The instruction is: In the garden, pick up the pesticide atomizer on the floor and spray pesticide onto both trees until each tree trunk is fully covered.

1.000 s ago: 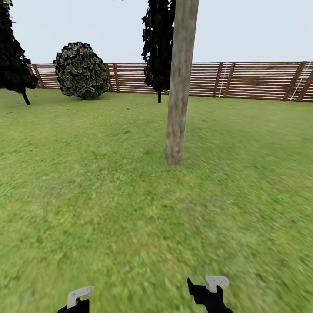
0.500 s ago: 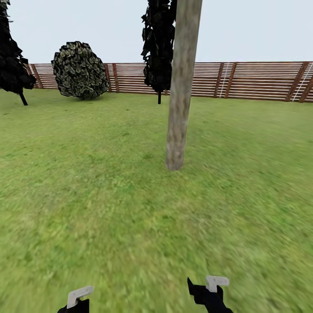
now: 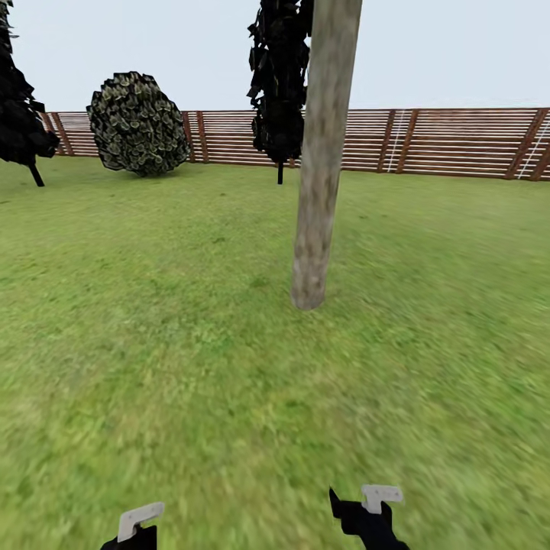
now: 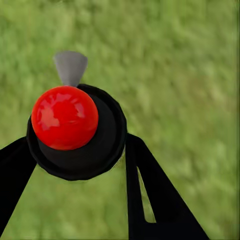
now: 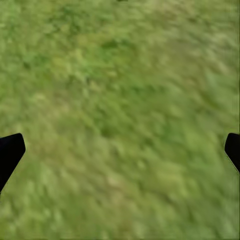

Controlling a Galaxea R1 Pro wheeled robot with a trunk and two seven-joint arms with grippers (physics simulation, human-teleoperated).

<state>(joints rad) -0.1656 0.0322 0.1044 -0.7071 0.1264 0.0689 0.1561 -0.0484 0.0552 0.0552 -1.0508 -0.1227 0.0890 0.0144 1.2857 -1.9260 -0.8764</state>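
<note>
A thick, mottled grey-brown tree trunk (image 3: pixel 321 153) leans slightly as it rises from the lawn straight ahead, a few steps off. In the left wrist view, the pesticide atomizer (image 4: pixel 97 150) appears end-on: a round dark body, a red ball on top and a grey nozzle. It sits between the black fingers of my left gripper (image 4: pixel 75 142), which is shut on it. My left gripper (image 3: pixel 130 535) and right gripper (image 3: pixel 370 519) sit low at the bottom edge of the head view. The right gripper (image 5: pixel 120 150) is open over bare grass, its fingertips far apart.
A brown slatted fence (image 3: pixel 435 141) closes the lawn at the back. A round bush (image 3: pixel 139 122) stands at the back left. A dark-leaved tree (image 3: pixel 279 84) on a thin stem stands behind the trunk, and another dark tree (image 3: pixel 23 107) at the far left.
The whole head view has shifted: the trunk's base sits lower and the trunk looks larger, so the camera has moved closer. Both grippers hold the same place in the picture.
</note>
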